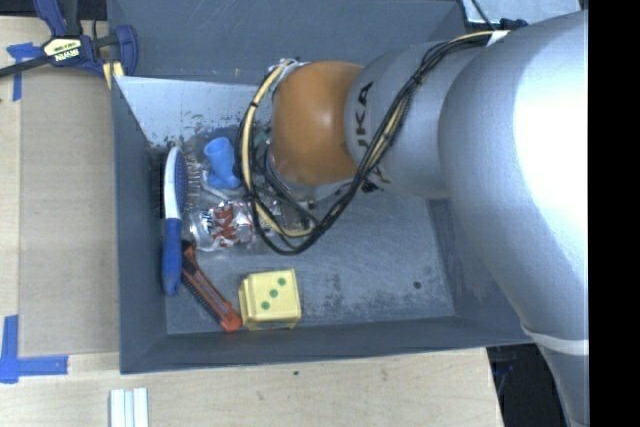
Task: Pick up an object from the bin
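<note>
My gripper's dark body (260, 177) pokes out from under the arm's orange cover, low over the left middle of the bin. Right beside it on the left lies a blue plastic piece like a pipe fitting. Just below that is a clear plastic packet with red and white bits (226, 222), touching or nearly touching the gripper's left side. What lies straight beneath the gripper is hidden by the cover.
A white and blue brush (172, 215) lies along the left wall. An orange-red tool (210, 296) and a yellow block with green dots (270, 299) sit near the front wall. The arm covers the bin's right half.
</note>
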Robot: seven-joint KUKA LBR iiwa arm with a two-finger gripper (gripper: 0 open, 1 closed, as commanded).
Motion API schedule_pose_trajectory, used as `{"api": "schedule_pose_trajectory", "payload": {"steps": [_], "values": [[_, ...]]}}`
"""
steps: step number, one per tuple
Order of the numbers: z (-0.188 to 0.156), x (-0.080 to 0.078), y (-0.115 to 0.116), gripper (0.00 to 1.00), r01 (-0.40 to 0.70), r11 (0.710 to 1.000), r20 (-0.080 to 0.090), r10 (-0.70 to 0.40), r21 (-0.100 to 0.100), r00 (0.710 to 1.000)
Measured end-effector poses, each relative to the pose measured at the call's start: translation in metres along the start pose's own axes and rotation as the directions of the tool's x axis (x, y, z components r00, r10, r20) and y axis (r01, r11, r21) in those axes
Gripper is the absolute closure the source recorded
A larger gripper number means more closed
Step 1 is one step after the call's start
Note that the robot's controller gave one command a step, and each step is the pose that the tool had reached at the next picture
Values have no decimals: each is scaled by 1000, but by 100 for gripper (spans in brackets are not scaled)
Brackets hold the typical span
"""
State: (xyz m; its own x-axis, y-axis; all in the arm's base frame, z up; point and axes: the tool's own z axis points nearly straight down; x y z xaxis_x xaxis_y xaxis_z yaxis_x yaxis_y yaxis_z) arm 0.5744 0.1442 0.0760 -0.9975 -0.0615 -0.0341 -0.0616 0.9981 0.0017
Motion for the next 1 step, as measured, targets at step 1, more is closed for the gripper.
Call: {"api": "schedule_pose_trajectory", "payload": {"steps": [1], "values": [[0, 0, 0, 100, 0, 1000, 0, 0, 0, 1000]]}}
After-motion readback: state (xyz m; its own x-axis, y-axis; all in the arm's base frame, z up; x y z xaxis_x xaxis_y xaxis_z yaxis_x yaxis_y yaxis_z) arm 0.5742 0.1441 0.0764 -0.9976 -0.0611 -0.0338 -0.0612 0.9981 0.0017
